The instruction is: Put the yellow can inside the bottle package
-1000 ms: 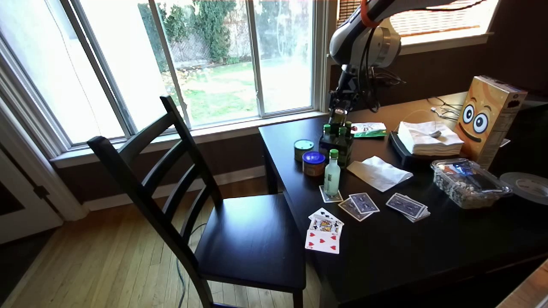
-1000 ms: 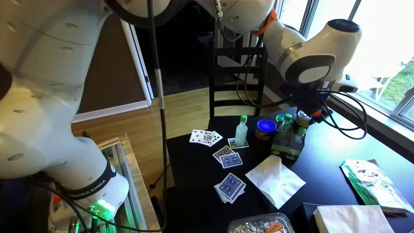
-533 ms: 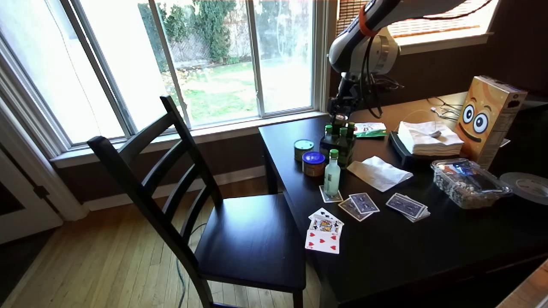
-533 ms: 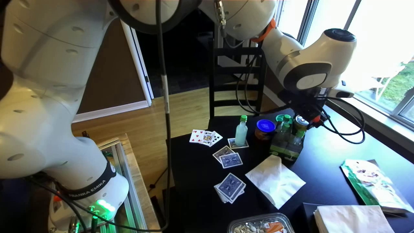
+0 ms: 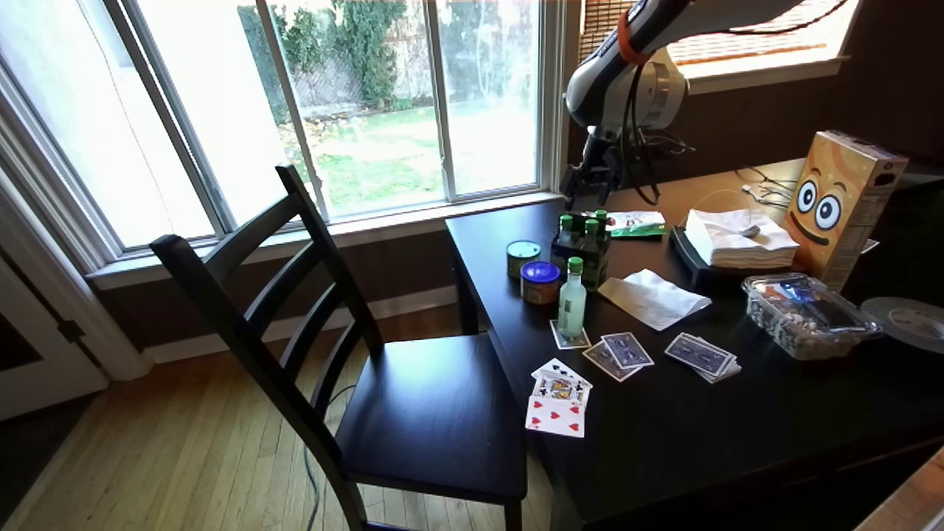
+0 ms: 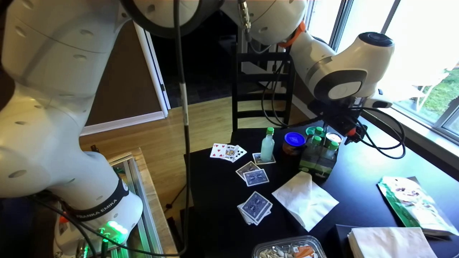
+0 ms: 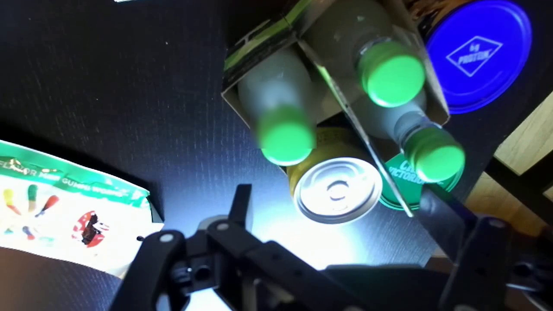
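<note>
The yellow can [image 7: 335,183], silver lid up, stands in a compartment of the bottle package [image 7: 332,84], between a bottle and the divider. Three bottles with green caps [image 7: 285,142] fill other compartments. My gripper [image 7: 337,194] is open around the can's top. Its left finger [image 7: 240,207] is well apart from the can; the right finger [image 7: 445,220] is beyond the divider's end. In an exterior view the can's lid [image 6: 334,137] shows low between caps, below the gripper [image 6: 337,132]. In an exterior view the package [image 5: 594,274] hides most of the can, under the gripper [image 5: 587,198].
A blue-lidded jar [image 7: 477,56] and a green-lidded tin [image 7: 399,185] stand close against the package. A loose bottle [image 6: 267,147] stands on a card nearby. A snack bag [image 7: 65,216], a napkin [image 6: 304,200] and a boxed napkin stack [image 5: 737,240] lie around.
The gripper held the can in the package, then its fingers spread and let go. The can now sits lower between the bottles; the arm has barely moved over the last half second.
</note>
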Controlling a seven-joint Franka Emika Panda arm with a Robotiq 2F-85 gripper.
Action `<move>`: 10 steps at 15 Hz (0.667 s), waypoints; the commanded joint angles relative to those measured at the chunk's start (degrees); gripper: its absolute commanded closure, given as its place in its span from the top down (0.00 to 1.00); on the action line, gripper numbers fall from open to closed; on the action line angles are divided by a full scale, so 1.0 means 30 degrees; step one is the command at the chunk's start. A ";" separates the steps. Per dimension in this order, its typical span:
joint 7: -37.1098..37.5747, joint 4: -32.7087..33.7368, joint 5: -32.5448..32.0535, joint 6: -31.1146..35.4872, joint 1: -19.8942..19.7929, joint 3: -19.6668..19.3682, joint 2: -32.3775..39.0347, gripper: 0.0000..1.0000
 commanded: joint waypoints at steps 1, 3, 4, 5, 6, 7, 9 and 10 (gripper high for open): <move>0.1077 -0.1409 -0.0665 -0.0280 0.0422 -0.0455 -0.1505 1.00; 0.2388 -0.2737 -0.1358 -0.0296 0.0976 -0.1268 -0.3019 1.00; 0.2922 -0.3361 -0.1746 -0.0146 0.1200 -0.1616 -0.3723 1.00; 0.3385 -0.4121 -0.2256 -0.0093 0.1425 -0.2015 -0.4619 1.00; 0.3721 -0.4957 -0.2733 0.0083 0.1595 -0.2345 -0.5614 1.00; 0.3775 -0.5564 -0.3016 0.0101 0.1622 -0.2476 -0.6415 1.00; 0.3550 -0.6988 -0.3276 -0.0432 0.1565 -0.2589 -0.8374 1.00; 0.3577 -0.7533 -0.3222 -0.1150 0.1507 -0.2623 -0.9236 1.00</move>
